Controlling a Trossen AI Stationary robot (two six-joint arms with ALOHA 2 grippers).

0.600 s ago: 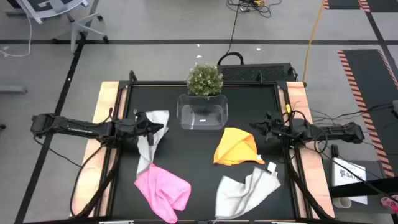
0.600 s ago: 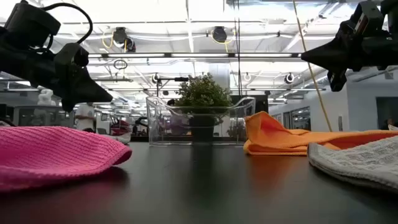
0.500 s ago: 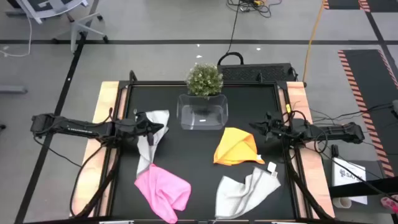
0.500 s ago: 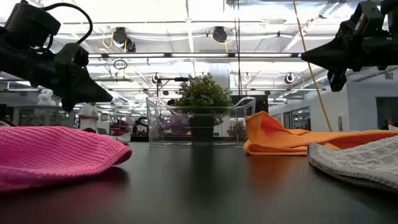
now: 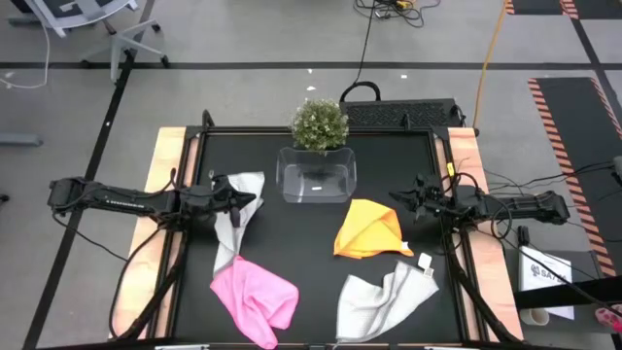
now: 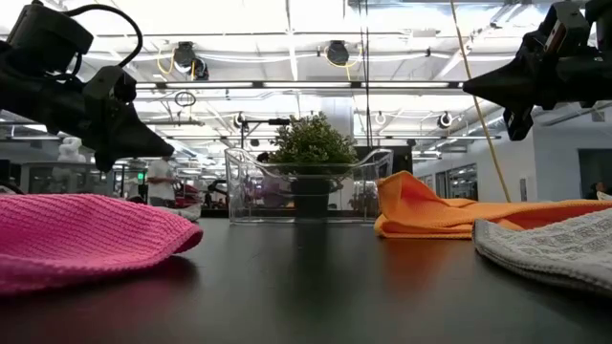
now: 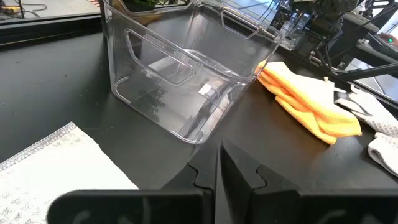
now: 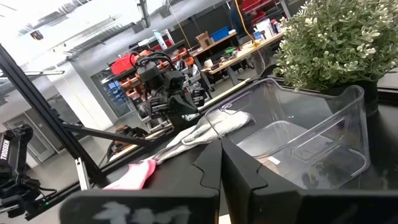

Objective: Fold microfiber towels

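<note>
Several microfiber towels lie crumpled on the black table. A light grey towel is at the left, and my left gripper hovers shut above its right edge, raised off the table. An orange-yellow towel lies right of centre. My right gripper is shut and raised beside that towel's far right corner. A pink towel and a second grey towel lie near the front edge. In the left wrist view the shut fingers point past the first grey towel.
A clear plastic tub stands at the far middle of the table, with a small potted plant behind it. Bare black tabletop lies between the towels in the middle. Wooden strips run along the table's left and right edges.
</note>
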